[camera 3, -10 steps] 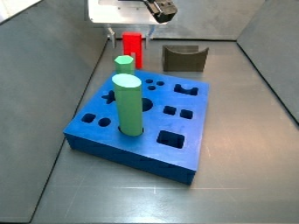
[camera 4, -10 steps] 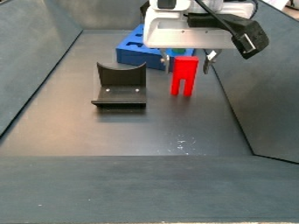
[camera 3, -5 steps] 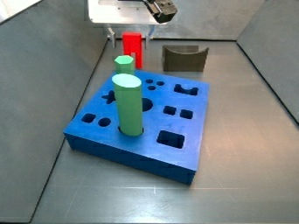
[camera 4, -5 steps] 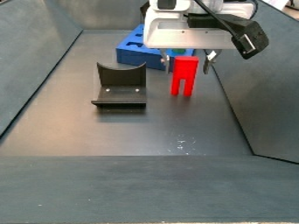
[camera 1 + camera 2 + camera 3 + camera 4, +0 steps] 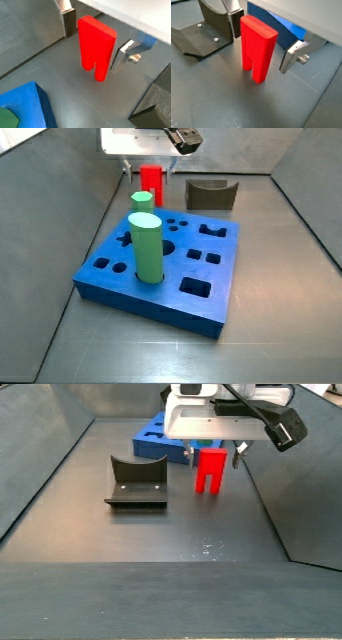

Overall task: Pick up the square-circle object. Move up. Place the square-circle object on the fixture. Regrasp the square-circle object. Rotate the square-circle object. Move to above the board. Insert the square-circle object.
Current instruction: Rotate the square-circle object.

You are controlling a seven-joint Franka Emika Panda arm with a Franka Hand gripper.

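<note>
While the bright red blocky peg with a two-pronged lower end, the square-circle object (image 5: 258, 47), stands upright on the dark floor, the gripper (image 5: 95, 42) sits low around it with its silver fingers (image 5: 294, 56) spread, a gap visible on each side. If they close off-centre, I think the peg may tip or twist. The large blue board (image 5: 163, 264) with shaped holes and two green cylinders (image 5: 146, 248) lies just beside the peg. The dark fixture (image 5: 136, 481) with a curved notch stands nearby and apart, so the way up seems free.
</note>
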